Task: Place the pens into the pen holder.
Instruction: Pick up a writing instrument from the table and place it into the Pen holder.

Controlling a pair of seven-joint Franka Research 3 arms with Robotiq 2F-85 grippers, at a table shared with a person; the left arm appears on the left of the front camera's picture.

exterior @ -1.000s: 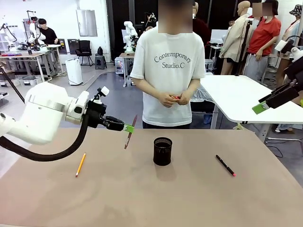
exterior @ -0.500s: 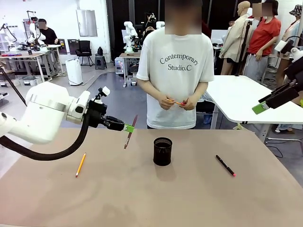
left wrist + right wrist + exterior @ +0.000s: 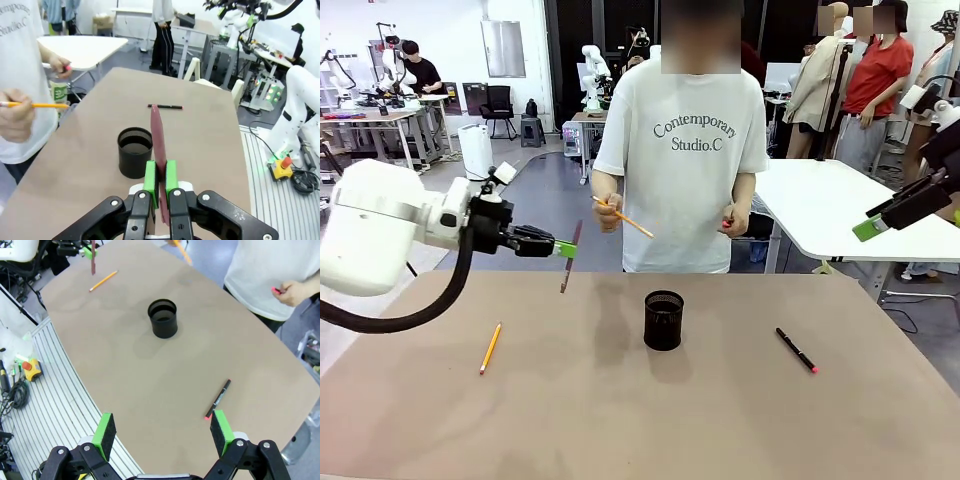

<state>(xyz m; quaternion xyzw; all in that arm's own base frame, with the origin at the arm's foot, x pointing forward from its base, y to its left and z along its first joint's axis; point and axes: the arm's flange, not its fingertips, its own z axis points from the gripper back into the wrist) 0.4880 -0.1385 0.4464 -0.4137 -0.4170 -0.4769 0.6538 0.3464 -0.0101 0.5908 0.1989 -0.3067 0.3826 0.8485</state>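
Here, the left jaws are clamped on the reddish-brown pen [image 3: 568, 258], their green pads [image 3: 150, 176] pressing it from both sides above its middle; the pen hangs in the air over the bench [image 3: 720, 420], nearly upright with a slight tilt, off to the left of the pen holder [image 3: 663, 320] and touching nothing else. In the left wrist view the pen runs forward from the pads and crosses the holder's rim only by line of sight. The holder stands upright near the middle of the bench. The yellow pencil [image 3: 490, 348] lies flat on the bench at the left, well apart from the holder; the black pen [image 3: 796, 350] lies flat at the right, its pink tip towards the robot's side. The right jaws stand wide apart and hold nothing, high above the bench's right side. A person stands at the far side; one hand [image 3: 607, 213] holds an orange pencil [image 3: 628, 219], while the other hand [image 3: 735, 218] pinches something small and pink-red.
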